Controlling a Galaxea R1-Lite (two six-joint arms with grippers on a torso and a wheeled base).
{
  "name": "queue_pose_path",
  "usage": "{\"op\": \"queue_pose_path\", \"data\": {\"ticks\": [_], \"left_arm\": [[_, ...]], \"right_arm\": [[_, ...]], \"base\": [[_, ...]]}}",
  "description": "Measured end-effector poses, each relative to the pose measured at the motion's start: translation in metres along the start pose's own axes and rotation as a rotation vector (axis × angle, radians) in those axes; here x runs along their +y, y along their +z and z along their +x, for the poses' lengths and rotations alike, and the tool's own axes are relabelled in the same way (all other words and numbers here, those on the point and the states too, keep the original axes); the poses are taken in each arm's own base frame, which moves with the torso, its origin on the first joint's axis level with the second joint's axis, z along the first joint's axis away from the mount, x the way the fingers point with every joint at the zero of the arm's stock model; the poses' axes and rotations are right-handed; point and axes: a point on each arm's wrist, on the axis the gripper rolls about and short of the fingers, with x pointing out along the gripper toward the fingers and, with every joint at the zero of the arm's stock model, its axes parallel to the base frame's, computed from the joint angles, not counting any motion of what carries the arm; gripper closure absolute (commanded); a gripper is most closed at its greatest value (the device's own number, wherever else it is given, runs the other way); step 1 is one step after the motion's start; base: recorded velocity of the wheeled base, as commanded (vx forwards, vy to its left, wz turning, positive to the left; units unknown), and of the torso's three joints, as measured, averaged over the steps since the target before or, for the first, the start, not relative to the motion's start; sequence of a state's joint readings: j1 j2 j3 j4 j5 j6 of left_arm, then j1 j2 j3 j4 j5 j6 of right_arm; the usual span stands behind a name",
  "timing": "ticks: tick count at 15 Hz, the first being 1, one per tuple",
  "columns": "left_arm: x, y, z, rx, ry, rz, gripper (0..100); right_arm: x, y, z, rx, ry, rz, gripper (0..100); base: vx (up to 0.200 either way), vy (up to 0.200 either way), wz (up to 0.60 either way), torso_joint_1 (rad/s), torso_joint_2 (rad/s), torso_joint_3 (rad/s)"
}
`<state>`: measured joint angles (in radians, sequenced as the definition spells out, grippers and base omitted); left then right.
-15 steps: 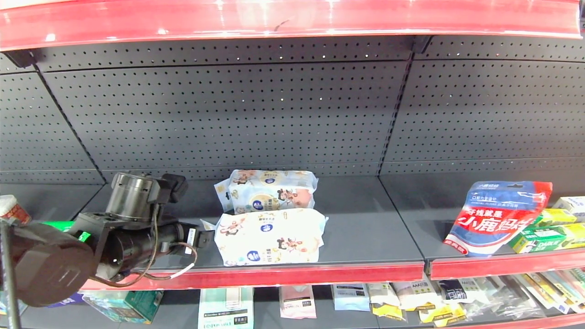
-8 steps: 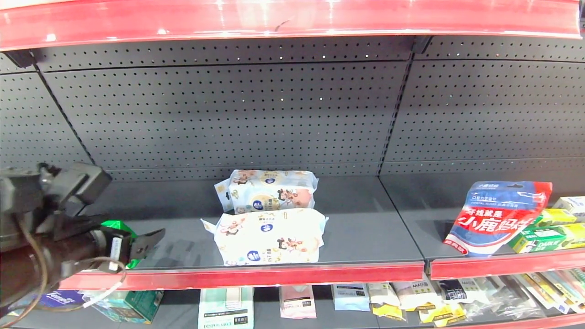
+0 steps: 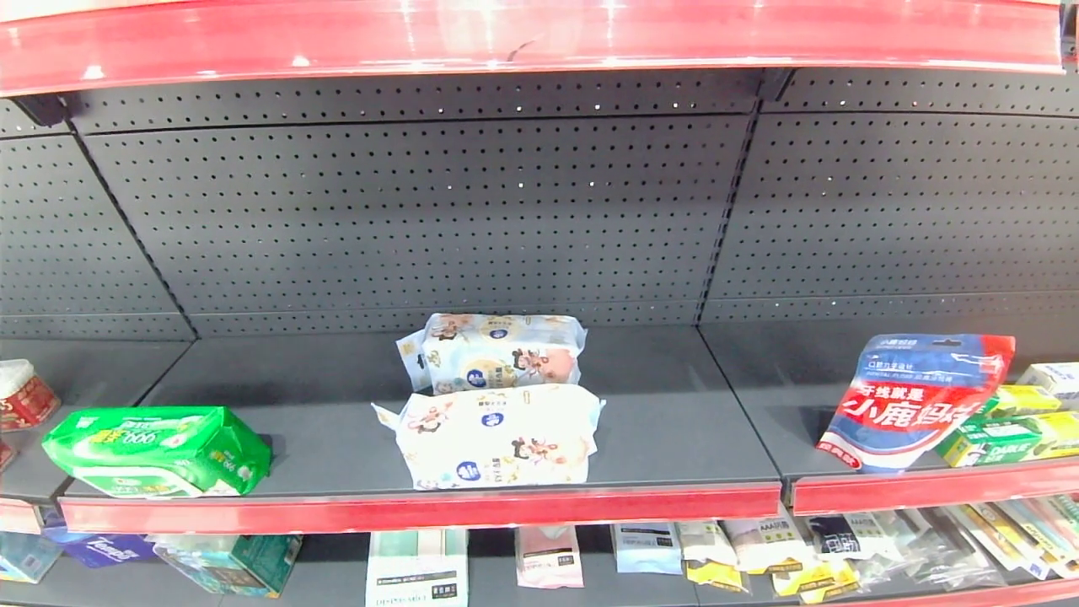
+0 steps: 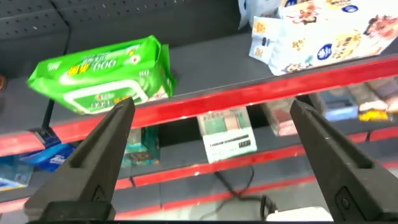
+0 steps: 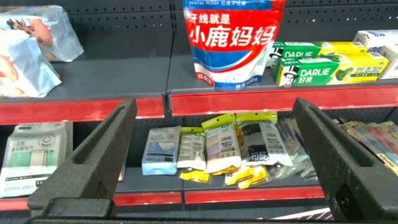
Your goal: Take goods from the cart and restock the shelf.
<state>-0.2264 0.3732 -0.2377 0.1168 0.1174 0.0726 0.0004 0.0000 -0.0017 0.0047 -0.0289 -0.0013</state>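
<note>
The shelf [image 3: 674, 421] bears the green pack [image 3: 160, 451], lengthwise along its front

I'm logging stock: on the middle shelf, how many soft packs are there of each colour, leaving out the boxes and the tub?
Green pack: 1
White cartoon-print packs, front and back: 2
Red-and-blue pouch: 1
Total: 4
</note>
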Motion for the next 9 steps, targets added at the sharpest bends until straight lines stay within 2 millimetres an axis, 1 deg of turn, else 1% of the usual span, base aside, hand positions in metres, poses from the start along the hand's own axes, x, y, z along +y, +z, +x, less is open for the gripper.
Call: {"op": "queue_pose_path", "data": {"ticks": [1,2,4,6,9], "left_arm": [[0.0,-0.015,-0.006,-0.047,0.018,-0.025,0],[0.0,-0.03,-0.008,-0.072,0.052,-0.069,0],[0.0,-0.045,-0.008,-0.107,0.091,-0.103,0],[-0.001,-0.051,-0.008,-0.131,0.1,-0.104,0],[-0.001,-0.051,-0.006,-0.22,0.099,-0.117,0]], "right_arm": [[0.0,0.0,0.0,0.0,0.0,0.0,0],[0.0,0.0,0.0,0.0,0.0,0.0,0],[0.0,0.0,0.0,0.0,0.0,0.0,0],[0.0,0.0,0.0,0.0,0.002,-0.003,0],[0.0,0.0,0.0,0.0,0.004,-0.004,0]], "base": [[0.0,0.0,0.0,0.0,0.0,0.0],[0.0,0.0,0.0,0.0,0.0,0.0],[0.0,0.0,0.0,0.0,0.0,0.0],[0.0,0.0,0.0,0.0,0.0,0.0],[0.0,0.0,0.0,0.0,0.0,0.0]]}}
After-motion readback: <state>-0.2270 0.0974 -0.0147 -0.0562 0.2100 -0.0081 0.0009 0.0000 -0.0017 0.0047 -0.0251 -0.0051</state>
